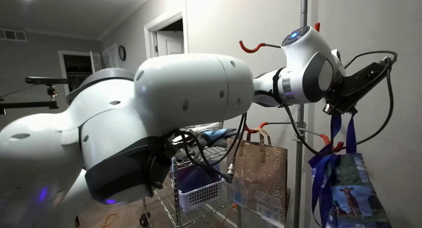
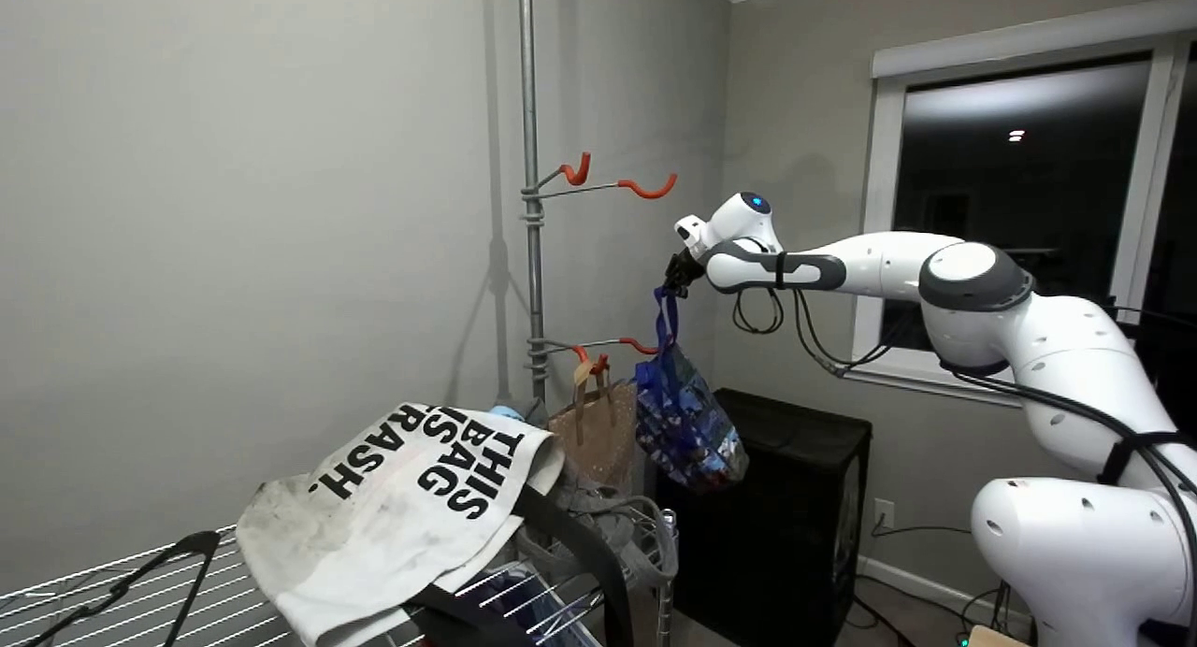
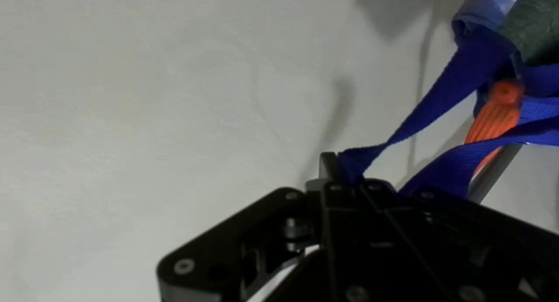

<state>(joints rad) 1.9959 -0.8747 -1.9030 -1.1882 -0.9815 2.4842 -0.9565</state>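
Well, the gripper point(image 3: 349, 177) had a blue strap point(image 3: 443, 89) pinched at its tips!

Here the gripper's jaws stood nearly together, only the strap between them, and below, in both exterior views, hung the patterned shopping bag point(image 2: 697, 427), a brown cow point(image 1: 353, 200) printed on its side. And in the wrist view, an orange hook point(image 3: 495, 118) sat right in among the bag's blue straps; whether it carried any of the weight, I could not tell. Just along from that, a brown paper bag point(image 1: 257, 175) dangled at another hook point(image 1: 251, 130) on the metal pole point(image 1: 298, 175). Off on the wire shelf point(image 2: 238, 610) lay a white tote bag point(image 2: 327, 535) with bold black lettering, while a black box point(image 2: 795, 460) stood behind the shopping bag in an exterior view.
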